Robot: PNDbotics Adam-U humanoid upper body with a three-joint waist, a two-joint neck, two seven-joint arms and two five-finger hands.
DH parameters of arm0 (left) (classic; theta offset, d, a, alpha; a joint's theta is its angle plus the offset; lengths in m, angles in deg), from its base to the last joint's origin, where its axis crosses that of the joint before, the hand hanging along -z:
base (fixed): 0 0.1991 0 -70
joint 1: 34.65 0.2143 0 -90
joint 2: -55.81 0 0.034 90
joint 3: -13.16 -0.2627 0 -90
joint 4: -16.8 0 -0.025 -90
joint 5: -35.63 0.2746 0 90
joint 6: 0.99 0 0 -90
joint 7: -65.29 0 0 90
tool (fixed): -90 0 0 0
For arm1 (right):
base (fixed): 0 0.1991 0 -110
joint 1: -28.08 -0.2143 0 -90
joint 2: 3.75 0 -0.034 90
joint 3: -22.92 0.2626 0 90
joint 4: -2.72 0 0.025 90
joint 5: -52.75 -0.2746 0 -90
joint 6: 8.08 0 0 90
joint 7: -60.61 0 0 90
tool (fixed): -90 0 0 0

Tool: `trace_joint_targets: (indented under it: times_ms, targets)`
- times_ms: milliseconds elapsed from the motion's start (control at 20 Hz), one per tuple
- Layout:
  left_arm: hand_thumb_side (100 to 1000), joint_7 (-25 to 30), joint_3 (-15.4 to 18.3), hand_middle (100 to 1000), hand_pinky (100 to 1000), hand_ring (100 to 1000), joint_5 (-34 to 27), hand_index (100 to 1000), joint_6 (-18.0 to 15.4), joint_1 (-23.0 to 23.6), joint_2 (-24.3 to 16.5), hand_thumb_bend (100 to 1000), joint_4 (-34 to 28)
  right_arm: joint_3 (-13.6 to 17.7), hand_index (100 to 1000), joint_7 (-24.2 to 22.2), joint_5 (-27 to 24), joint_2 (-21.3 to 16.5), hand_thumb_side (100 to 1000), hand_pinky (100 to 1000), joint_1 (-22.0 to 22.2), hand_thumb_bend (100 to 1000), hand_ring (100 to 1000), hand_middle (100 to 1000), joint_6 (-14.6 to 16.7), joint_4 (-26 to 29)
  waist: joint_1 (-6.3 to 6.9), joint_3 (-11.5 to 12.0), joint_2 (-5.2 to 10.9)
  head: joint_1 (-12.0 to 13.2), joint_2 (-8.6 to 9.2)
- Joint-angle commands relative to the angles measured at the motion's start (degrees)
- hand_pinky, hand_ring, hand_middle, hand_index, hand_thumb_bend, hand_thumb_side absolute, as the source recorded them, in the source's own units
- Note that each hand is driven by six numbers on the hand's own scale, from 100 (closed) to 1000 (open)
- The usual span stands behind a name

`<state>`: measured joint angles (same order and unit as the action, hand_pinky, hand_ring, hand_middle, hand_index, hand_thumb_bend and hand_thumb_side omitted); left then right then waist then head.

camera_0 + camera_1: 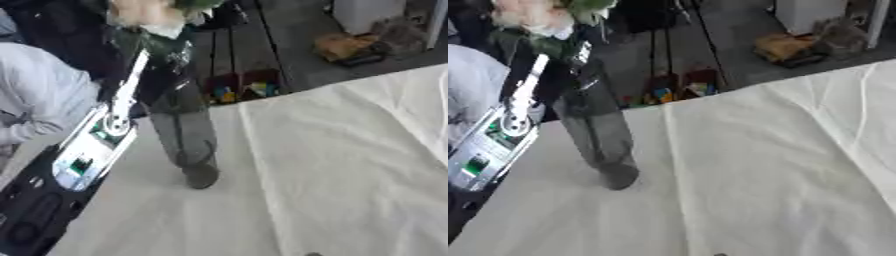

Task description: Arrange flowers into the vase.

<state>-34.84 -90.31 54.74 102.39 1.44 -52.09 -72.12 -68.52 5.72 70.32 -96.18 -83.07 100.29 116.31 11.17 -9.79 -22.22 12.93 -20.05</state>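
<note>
Clear glass vase (185,140) stands upright on the white tablecloth (350,175), left of centre, near the table's far edge. Pale peach flowers (144,12) with green leaves (588,6) poke out of its top, stems inside the glass. Robot's left arm (79,155) comes in from the lower left, just beside the vase. Its hand sits up near the vase's neck, too blurred, can't tell fingers. Right hand not visible.
</note>
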Motion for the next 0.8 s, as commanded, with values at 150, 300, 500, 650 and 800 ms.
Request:
trace_joint_targets:
  times_ms: [150,300,500,650,800]
  targets:
    - [1000,0.2,1.1,863,535,752,-1.7,907,0.3,-0.5,-1.8,100,-1.1,0.4,661,0.2,-0.5,-0.4,1000,661,-0.4,100,662,484,-0.1,1.0,-0.42,0.0,0.95,-0.1,0.52]
    - [1000,-0.5,1.2,860,532,749,-3.7,905,0.4,-0.5,-1.5,100,-1.4,0.3,661,0.2,-0.5,-0.4,1000,661,-0.4,100,662,484,-0.1,1.0,-0.44,0.1,0.82,-0.1,0.51]
    - [1000,-1.2,1.1,857,530,747,-5.7,901,0.6,-0.4,-1.3,100,-1.2,0.3,661,0.2,-0.5,-0.4,1000,661,-0.5,100,662,484,0.0,1.0,-0.52,0.1,0.73,-0.1,0.53]
    - [1000,-1.4,1.0,857,531,747,-6.1,901,0.6,-0.4,-1.4,100,-1.2,0.3,661,0.2,-0.5,-0.4,1000,661,-0.5,100,662,483,-0.1,1.0,-0.56,0.1,0.68,0.0,0.57]
    - [1000,-1.4,1.0,859,533,749,-6.3,907,0.7,-0.3,-1.5,100,-1.2,0.3,661,0.2,-0.5,-0.4,1000,662,-0.4,100,662,483,-0.1,1.0,-0.55,0.1,0.70,-0.1,0.66]
